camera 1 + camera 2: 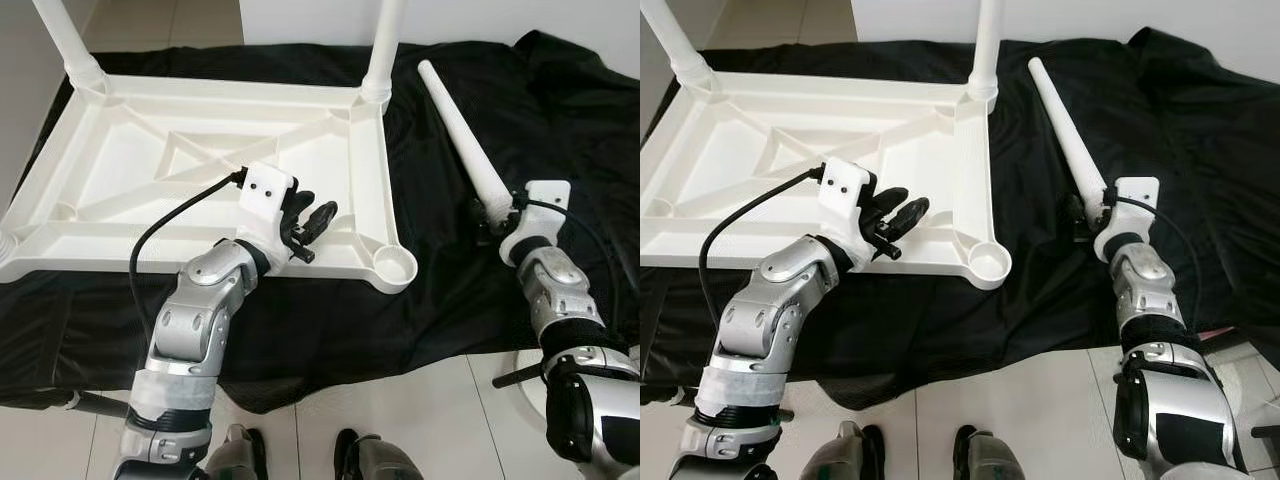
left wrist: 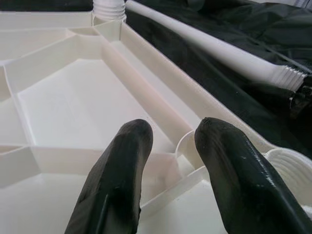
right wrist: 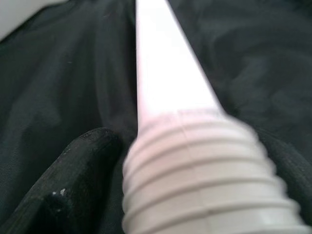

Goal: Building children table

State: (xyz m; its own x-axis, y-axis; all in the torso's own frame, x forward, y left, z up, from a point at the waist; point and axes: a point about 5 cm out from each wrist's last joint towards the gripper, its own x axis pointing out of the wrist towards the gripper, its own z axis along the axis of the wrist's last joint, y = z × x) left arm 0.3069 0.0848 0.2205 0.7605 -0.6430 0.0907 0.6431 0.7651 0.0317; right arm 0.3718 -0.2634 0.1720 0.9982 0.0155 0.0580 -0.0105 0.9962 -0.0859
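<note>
1. The white plastic tabletop [image 1: 200,170] lies upside down on a black cloth [image 1: 440,300] spread over a table, its ribbed underside facing up.
2. Two white legs [image 1: 383,45] stand screwed into the tabletop's far corners, one at the far left and one at the far right.
3. The tabletop's near right corner holds an empty round socket [image 1: 393,263].
4. The left gripper [image 1: 310,225] hovers over the tabletop's near edge, just left of that socket; its black fingers [image 2: 117,180] are spread apart and hold nothing.
5. A loose leg [image 1: 462,145] lies on the cloth to the right of the tabletop, apart from it, its thin tip pointing away from the robot and its threaded end [image 3: 204,170] nearest the robot.
6. The right gripper [image 1: 497,215] is at that threaded end, right of the tabletop, with its fingers [image 3: 73,180] pinching the loose leg from both sides.
</note>
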